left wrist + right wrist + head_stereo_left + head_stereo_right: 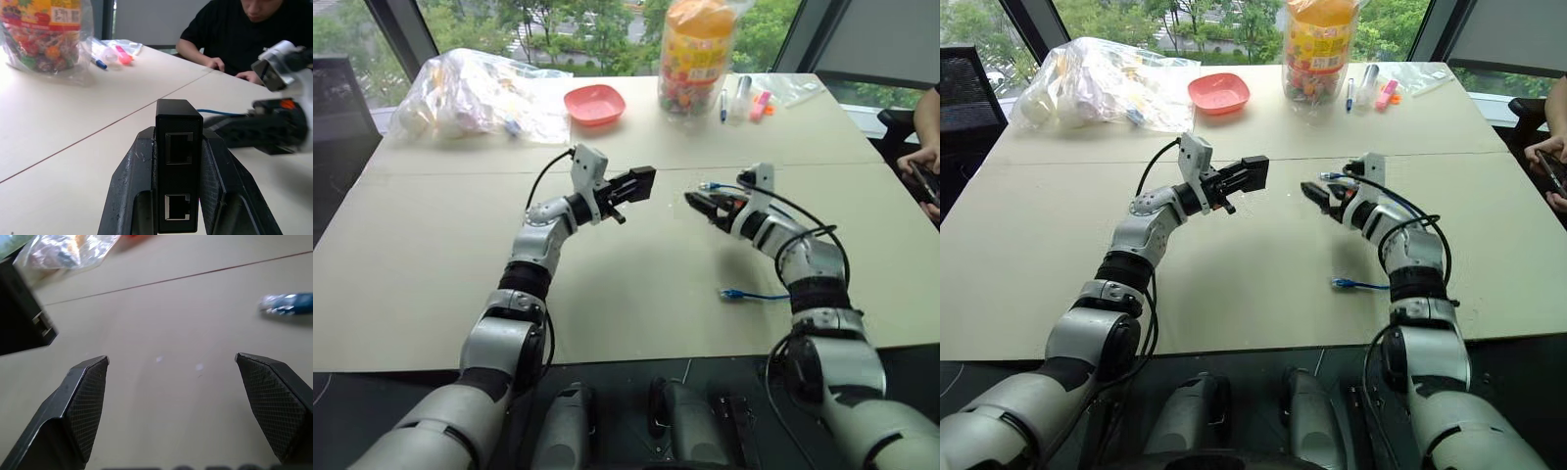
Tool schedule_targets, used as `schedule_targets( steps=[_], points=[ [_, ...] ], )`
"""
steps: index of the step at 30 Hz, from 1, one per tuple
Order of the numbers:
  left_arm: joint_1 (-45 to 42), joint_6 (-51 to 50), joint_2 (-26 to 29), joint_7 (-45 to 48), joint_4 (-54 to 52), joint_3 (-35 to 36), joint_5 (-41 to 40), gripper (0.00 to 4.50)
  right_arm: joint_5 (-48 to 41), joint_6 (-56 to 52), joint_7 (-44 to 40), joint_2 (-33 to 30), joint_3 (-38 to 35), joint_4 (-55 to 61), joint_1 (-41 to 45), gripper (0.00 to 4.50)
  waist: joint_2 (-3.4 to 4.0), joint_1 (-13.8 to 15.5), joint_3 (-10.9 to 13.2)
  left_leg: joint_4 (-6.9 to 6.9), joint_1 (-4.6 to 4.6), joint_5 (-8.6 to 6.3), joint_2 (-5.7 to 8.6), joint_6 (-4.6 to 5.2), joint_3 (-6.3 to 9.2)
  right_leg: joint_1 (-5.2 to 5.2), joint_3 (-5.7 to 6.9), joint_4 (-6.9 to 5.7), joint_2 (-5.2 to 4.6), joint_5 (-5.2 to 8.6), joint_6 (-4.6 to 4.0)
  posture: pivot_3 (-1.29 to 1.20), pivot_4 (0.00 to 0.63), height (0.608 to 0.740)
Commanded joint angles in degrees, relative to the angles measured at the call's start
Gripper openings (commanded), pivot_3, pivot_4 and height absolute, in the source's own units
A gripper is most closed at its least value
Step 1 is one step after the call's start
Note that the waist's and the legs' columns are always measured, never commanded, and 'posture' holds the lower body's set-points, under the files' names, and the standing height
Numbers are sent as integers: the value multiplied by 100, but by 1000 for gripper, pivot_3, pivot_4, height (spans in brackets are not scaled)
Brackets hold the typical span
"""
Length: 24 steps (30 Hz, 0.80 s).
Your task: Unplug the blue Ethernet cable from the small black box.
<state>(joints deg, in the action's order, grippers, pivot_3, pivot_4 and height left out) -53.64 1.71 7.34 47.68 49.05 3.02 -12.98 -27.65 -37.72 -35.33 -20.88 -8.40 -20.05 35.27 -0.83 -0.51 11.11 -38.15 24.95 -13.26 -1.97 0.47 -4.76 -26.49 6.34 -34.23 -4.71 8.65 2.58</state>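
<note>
My left gripper (641, 183) is clamped on the box (178, 161), holding it off the table (450, 255) with the port edge facing outward, toward my other arm. From the left wrist view I see two square ports stacked on that edge, both empty, so I judge the plug is already out and the box is kept up simply because I haven't set it down. My right gripper (178, 404) has its fingers spread wide with nothing between them; the table shows bare in the gap. It hovers low over the table just across from the box, which I take to be where it let the plug go.

The cable (749, 295) lies on the table by my right arm. One plug end rests near the right forearm; another stretch (1334, 177) shows beside the right gripper, running behind the wrist. In the right wrist view a blue end (287, 302) lies on the table ahead of the fingers, well clear of the box.

As for writing: the big candy bag (697, 49) at the far edge has a printed yellow and orange label, but I can't make out any words. The box carries no marking I can read. A person (234, 34) sits at the far right corner.
</note>
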Motion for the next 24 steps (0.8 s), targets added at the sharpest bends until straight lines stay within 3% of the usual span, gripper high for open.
schedule_targets(
  steps=[1,7,8,15,16,20,24],
  points=[
    [-215,537,-91,-129,370,-8,151,502,-278,-359,137,-11,-45,1375,-326,4448,0,1,0,-1,0,0,0,0,-1,0,0,2,-1,0,0,0,150,740],
    [-431,1114,-233,-402,1132,-52,440,502,-582,-497,500,129,-419,1913,-580,4448,0,-6,0,-8,-1,0,-2,-1,3,1,4,3,-2,8,15,0,150,740],
    [-456,1200,-257,-411,1242,-58,483,1532,-600,-490,535,135,-455,1936,-584,4500,0,-3,0,-7,-1,0,-3,-1,3,1,5,3,-1,8,14,0,150,740],
    [-364,1604,-107,-437,1472,-108,768,4297,-604,-380,509,-5,-551,1960,-623,4500,0,-5,0,-3,0,-1,-1,1,0,0,6,5,-1,9,15,0,150,740],
    [-316,1593,-57,-378,1419,-123,790,4470,-607,-369,501,-27,-570,1957,-634,4500,0,-6,0,-3,0,-1,-1,1,0,0,6,4,-1,9,15,0,150,740],
    [18,1065,146,78,623,-3,439,4470,-663,-395,444,-138,-613,2080,-765,4500,0,-7,0,-3,0,-1,-3,1,1,0,6,4,-1,9,15,0,150,740],
    [877,-248,534,425,-1396,8,-101,4470,-752,-479,275,-291,-596,2448,-1080,4500,0,-21,0,0,0,-1,-8,1,0,-2,4,4,-2,8,11,0,150,740]
  ],
)
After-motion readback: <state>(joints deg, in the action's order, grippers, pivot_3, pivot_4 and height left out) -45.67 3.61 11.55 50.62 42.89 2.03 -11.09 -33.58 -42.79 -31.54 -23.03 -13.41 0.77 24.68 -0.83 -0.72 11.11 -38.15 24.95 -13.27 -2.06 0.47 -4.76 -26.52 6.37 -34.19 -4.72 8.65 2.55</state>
